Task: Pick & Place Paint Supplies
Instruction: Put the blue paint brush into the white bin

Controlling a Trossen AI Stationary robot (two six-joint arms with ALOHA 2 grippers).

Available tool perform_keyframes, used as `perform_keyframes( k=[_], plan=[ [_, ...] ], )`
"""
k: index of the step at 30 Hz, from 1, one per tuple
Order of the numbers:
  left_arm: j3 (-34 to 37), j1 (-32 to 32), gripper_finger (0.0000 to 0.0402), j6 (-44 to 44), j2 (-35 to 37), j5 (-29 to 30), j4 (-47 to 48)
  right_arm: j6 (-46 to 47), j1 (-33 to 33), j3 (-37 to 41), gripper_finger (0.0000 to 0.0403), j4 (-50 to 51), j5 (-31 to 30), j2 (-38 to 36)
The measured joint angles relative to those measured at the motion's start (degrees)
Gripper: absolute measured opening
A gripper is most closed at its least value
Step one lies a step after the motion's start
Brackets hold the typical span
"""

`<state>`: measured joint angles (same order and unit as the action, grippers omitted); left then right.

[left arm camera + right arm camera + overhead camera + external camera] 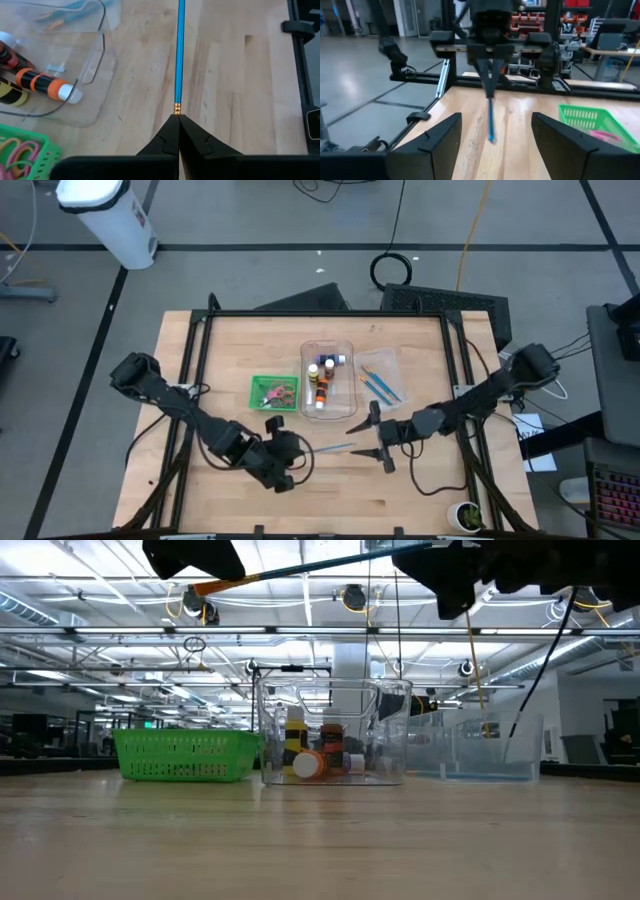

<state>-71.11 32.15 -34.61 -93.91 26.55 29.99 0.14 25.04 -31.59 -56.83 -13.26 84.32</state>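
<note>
Blue brush (178, 55), pinched in left gripper (178, 118), points at right gripper (492, 135), spread wide, nearer tray (392, 360).

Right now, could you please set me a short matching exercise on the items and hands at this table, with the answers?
Things:
1. blue brush
2. green basket
3. right hand
4. paint bottles

States or places:
A. lying in the clear bin
B. open, facing the brush tip
C. pinched at its end by the shut left hand
D. holding scissors, left of the clear bin

Pairs: 1-C, 2-D, 3-B, 4-A
</note>
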Motion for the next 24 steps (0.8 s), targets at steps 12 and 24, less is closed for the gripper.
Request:
perform_keyframes(
  k=[12,24],
  plan=[
    [-0.04,-0.25,0.0,-0.09,0.0,-0.04,0.22,-1.97,0.02,-6.12,0.0201,10.16,-0.11,1.98],
    [-0.07,-0.27,0.0,-0.13,0.02,-0.04,0.2,-2.59,0.02,-6.12,0.013,11.25,-0.19,1.98]
  ],
)
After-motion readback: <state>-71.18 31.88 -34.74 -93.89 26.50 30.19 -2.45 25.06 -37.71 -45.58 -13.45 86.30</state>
